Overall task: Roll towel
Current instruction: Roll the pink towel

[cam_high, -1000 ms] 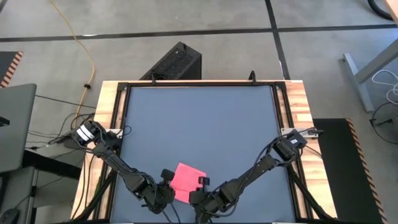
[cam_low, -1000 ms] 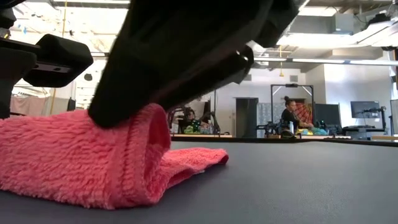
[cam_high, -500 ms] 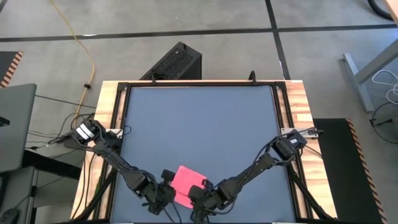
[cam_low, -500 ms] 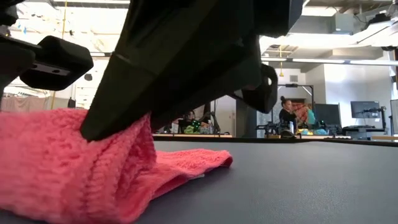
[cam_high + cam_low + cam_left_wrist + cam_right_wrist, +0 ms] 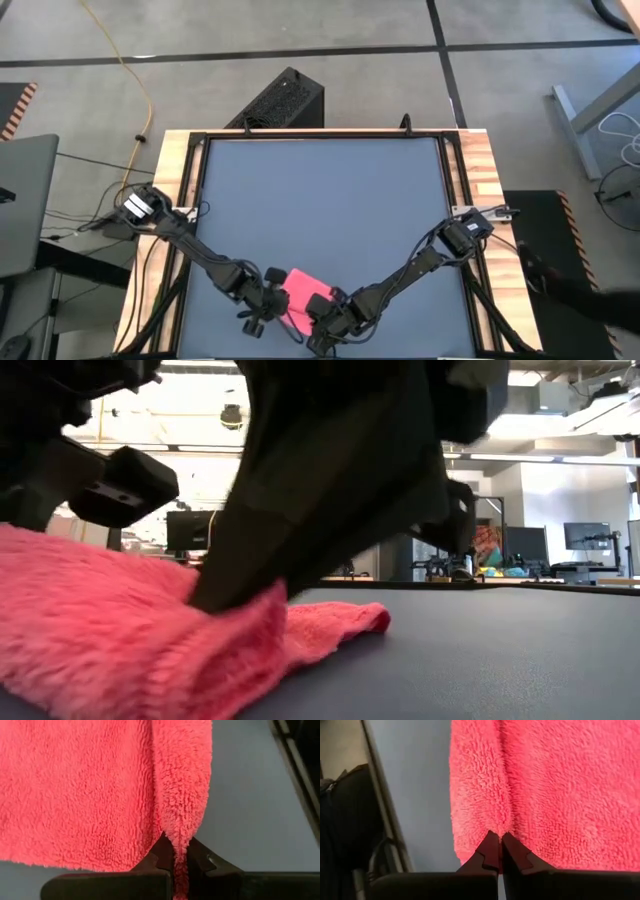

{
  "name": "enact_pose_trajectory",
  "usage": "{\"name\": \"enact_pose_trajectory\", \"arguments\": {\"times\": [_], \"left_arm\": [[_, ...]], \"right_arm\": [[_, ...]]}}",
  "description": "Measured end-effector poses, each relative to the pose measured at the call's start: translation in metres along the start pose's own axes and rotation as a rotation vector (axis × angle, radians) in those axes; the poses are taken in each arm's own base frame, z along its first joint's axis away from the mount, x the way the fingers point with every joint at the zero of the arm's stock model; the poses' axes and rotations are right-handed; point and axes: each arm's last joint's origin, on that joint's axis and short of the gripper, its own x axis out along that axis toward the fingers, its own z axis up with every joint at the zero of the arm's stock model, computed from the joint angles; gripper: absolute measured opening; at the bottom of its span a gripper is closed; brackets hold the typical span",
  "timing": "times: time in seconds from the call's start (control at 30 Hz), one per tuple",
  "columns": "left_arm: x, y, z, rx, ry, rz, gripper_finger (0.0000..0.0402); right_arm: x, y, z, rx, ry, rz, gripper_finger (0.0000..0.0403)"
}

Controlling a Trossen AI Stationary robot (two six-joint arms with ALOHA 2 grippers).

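Note:
The pink towel lies bunched on the dark grey table, close to its near edge. My left gripper is at the towel's left side and is shut on it. My right gripper is at the towel's near right corner, also shut on it. In the low view the towel rises in a hump on the left, and its flat far part rests on the table. My right gripper's dark body fills the middle of that view. My left gripper pinches a raised fold of the towel between its two fingers, beside the towel's edge. It comes in low from the table's left. The towel's flat spread lies on the table beyond the fingers. My right gripper pinches a puckered ridge of the towel between its two fingers, near the towel's edge. It reaches in from the table's near right, slanting down. The cloth beyond the fingers lies on the table.
The table's near frame rail runs close beside the towel. A black box stands on the floor beyond the far edge. Wooden side boards flank the table. People sit in the room behind.
My right gripper has shut on the towel's near edge, gathering it into a ridge. My left arm has shifted and raised its side of the towel, so the hump on the left stands higher. The towel's flat far end has slid slightly toward the table's right.

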Motion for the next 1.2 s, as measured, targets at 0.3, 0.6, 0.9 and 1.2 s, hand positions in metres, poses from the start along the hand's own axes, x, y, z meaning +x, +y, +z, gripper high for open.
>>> {"name": "enact_pose_trajectory", "arguments": {"times": [0.3, 0.6, 0.9, 1.2], "left_arm": [[0.000, 0.028, 0.007, -0.022, 0.015, -0.067, 0.0006], [-0.001, 0.042, 0.008, 0.009, 0.039, -0.084, 0.0113], [-0.015, 0.051, 0.004, 0.031, 0.091, -0.115, 0.0195], [-0.071, 0.012, 0.002, 0.095, -0.094, -0.013, 0.0184]], "right_arm": [[0.006, -0.011, -0.008, 0.055, 0.013, -0.034, 0.0019], [0.006, -0.012, -0.009, 0.050, 0.010, -0.050, 0.0019], [0.006, -0.013, -0.011, 0.042, -0.017, -0.079, 0.0020], [0.007, -0.014, -0.010, 0.029, -0.041, -0.093, 0.0020]]}}
